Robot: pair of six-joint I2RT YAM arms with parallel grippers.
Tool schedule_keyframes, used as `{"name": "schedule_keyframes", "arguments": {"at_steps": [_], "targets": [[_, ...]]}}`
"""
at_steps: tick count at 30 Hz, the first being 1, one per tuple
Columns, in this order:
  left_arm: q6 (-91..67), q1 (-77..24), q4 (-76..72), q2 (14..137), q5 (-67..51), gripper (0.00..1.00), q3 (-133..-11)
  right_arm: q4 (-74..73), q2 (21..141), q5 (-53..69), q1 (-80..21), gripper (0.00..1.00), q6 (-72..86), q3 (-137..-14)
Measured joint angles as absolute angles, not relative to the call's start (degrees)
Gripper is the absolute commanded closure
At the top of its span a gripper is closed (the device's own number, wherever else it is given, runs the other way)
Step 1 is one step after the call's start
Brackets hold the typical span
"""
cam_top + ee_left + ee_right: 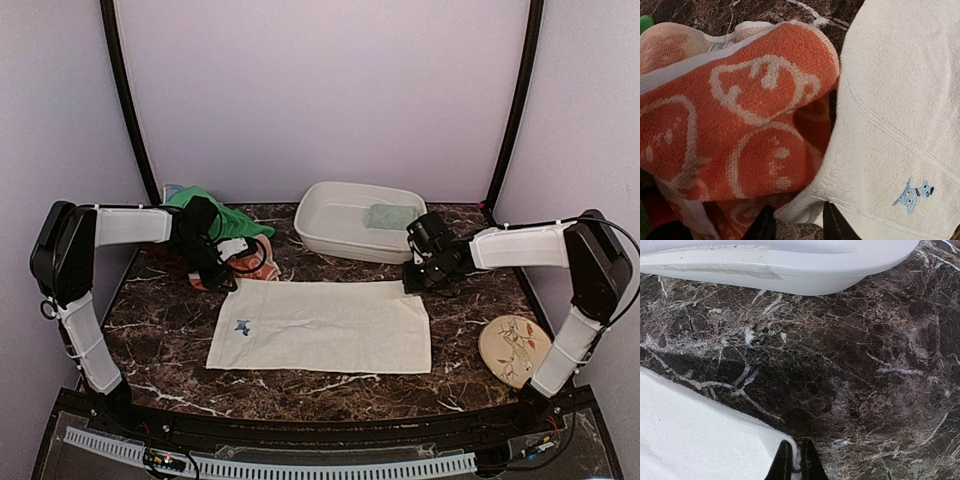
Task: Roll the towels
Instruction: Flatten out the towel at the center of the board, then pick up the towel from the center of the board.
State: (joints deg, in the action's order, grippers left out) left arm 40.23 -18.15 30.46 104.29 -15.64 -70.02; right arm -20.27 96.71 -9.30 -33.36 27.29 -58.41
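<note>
A large cream-white towel [320, 325] [890, 100] [690, 430] lies spread flat in the middle of the marble table. My left gripper [230, 283] [799, 220] is at its far left corner, fingers [765, 226] apart, with the folded corner lying loosely between them. My right gripper [414, 286] [792, 456] is shut on the far right corner, a thin edge of cloth pinched between the tips. An orange swirl-patterned towel [250, 262] [740, 125] is bunched right beside the left gripper. A bright green towel [235, 222] lies behind it. A small sage-green towel [390, 216] lies in the basin.
The white plastic basin [330, 235] [790, 270] stands at the back centre, close behind the right gripper. A round cream plate [514, 350] with a floral drawing lies near the right arm's base. Black frame posts stand at both back corners.
</note>
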Motion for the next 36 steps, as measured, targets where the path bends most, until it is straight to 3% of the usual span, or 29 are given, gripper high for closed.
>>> {"name": "schedule_keyframes", "arguments": {"at_steps": [5,9,11,13,14,22,25,29,36], "targets": [[40.9,-18.2,31.2,104.5,-15.7,0.56,-72.0,-20.7,96.4,-9.2,-33.1,0.75,25.9,-58.6],[41.5,-18.1,32.0,104.5,-15.4,0.54,-73.4,-21.4,96.0,-9.2,-32.6,0.5,24.9,-59.1],[41.9,-18.1,32.9,104.5,-15.4,0.54,-74.0,-21.7,95.5,-9.0,-31.8,0.32,23.8,-59.5],[42.4,-18.1,33.7,104.5,-15.4,0.57,-74.7,-22.3,94.9,-8.6,-30.6,0.03,23.4,-60.1],[42.5,-18.1,34.3,104.6,-15.5,0.59,-75.1,-22.3,94.6,-8.4,-30.0,0.0,23.2,-60.5],[43.6,-18.0,36.9,108.6,-15.6,0.65,-78.3,-17.0,86.9,-9.1,-27.7,0.0,22.1,-58.8],[43.9,-17.9,37.4,108.7,-15.6,0.66,-78.3,-14.3,84.9,-8.0,-27.1,0.2,21.5,-56.9],[44.3,-17.9,37.6,108.7,-15.4,0.69,-78.3,-14.6,91.7,-5.4,-26.8,0.42,19.7,-58.6],[44.3,-17.9,37.6,108.7,-15.4,0.75,-78.6,-17.8,101.3,-2.6,-26.8,0.47,18.7,-58.9]]}}
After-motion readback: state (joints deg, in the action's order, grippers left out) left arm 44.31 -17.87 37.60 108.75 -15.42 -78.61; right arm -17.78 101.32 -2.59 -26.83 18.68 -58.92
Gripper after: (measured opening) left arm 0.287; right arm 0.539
